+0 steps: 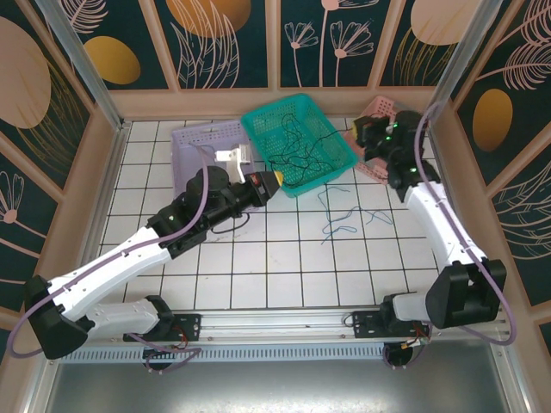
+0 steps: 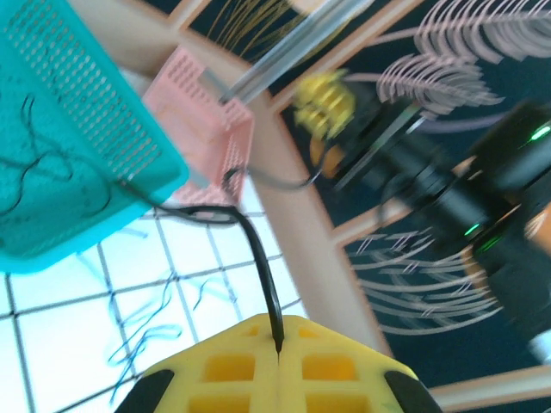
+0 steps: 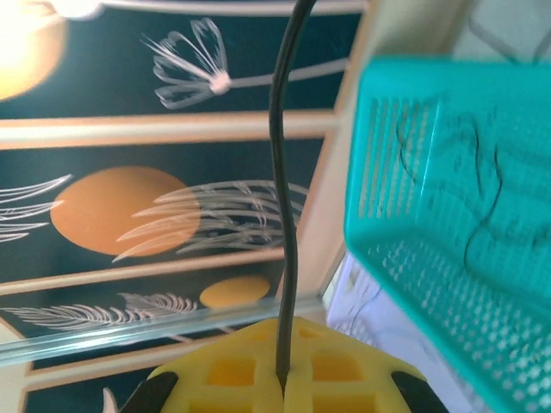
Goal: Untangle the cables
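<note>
The tiled counter [image 1: 258, 258] carries a teal basket [image 1: 258, 138] at the back. The left jaws, at its front corner, and the right jaws, beside a pink basket [image 1: 380, 107], each pinch a black cable [image 2: 263, 267]. A blue cable [image 1: 344, 213] lies loose on the tiles between the 2 arms.

Blue cable [image 1: 344, 217] on tiles [image 1: 258, 258], black cable [image 1: 297, 153] seemingly in basket [image 1: 258, 126]
</note>
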### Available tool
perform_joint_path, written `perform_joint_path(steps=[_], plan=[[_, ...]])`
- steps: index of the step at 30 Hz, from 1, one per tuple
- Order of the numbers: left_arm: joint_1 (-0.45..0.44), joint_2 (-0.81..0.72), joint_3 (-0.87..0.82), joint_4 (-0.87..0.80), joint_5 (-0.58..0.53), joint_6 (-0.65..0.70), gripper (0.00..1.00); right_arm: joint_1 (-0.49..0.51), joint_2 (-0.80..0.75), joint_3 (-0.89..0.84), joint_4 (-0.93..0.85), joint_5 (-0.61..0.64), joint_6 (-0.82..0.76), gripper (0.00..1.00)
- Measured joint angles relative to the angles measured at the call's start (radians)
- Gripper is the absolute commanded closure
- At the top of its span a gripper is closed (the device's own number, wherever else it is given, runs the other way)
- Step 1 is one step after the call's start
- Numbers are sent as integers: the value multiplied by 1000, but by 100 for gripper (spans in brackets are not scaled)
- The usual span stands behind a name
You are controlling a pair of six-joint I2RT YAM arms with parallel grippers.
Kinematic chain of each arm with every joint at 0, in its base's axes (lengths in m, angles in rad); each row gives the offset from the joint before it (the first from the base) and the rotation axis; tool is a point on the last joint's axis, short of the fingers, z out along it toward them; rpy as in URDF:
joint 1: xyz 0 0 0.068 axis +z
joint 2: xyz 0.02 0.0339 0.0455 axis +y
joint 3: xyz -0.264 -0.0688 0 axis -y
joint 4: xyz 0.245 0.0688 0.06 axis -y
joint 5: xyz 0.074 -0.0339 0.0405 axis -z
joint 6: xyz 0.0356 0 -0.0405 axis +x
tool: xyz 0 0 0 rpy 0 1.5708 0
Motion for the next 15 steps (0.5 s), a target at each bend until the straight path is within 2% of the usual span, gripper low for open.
perform_joint_path(steps=[6, 15], plan=[[0, -4, -59, -24, 82, 25, 100, -114, 2, 50, 15, -49, -235, 100], [-2, 48, -91, -26, 294, 114, 100, -204, 110, 102, 153, -191, -360, 100]])
